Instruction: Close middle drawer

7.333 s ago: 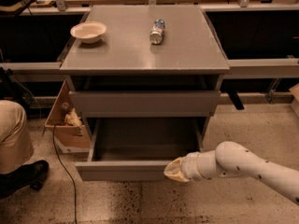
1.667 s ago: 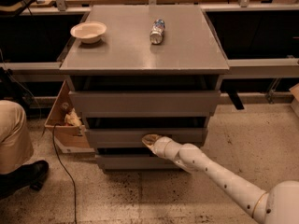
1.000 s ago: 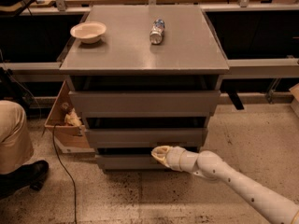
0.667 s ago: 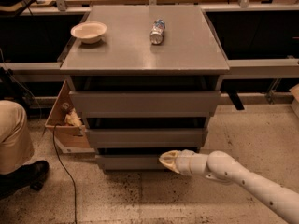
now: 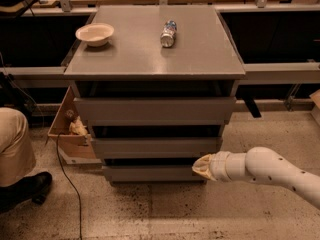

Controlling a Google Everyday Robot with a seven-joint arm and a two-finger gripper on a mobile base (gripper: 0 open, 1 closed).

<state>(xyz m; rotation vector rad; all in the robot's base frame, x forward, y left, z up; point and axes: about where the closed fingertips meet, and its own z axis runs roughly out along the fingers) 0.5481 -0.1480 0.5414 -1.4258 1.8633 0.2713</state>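
- Middle drawer (image 5: 156,147): pushed in, second of the three grey fronts of the cabinet (image 5: 227,91), its flat face about in line with the fronts above and below.
- Above that face, a dark strip of shadow; below it, another narrow dark strip.
- Uppermost drawer front (image 5: 155,110): taller, likewise in, under the overhanging cabinet top (image 5: 150,54).
- Lowest drawer front (image 5: 145,173): just above the floor, also in.
- Gripper (image 5: 201,166): low, at the right end of the lowest drawer front, pointing left toward the cabinet; tan tip just below the right end of the middle drawer's front and apart from it.
- Open or closed state of the gripper: closed; holding nothing visible.
- Contact between the tip and the lowest front: cannot tell.
- White arm (image 5: 272,171): coming in from the lower right, sloping up to the gripper.
- On the cabinet top: a pale bowl (image 5: 95,34) near the back left corner, upright, and a can (image 5: 169,33) lying on its side near the middle, well apart from the bowl.
- Left of the cabinet: a cardboard box (image 5: 65,134) on the floor, crumpled pale stuff inside, touching or just beside the cabinet's side.
- Far left: a person's leg (image 5: 14,146) in light trousers with a dark shoe (image 5: 27,190).
- Black cable (image 5: 70,184) trailing over the speckled floor (image 5: 165,211) from the box toward the bottom edge.
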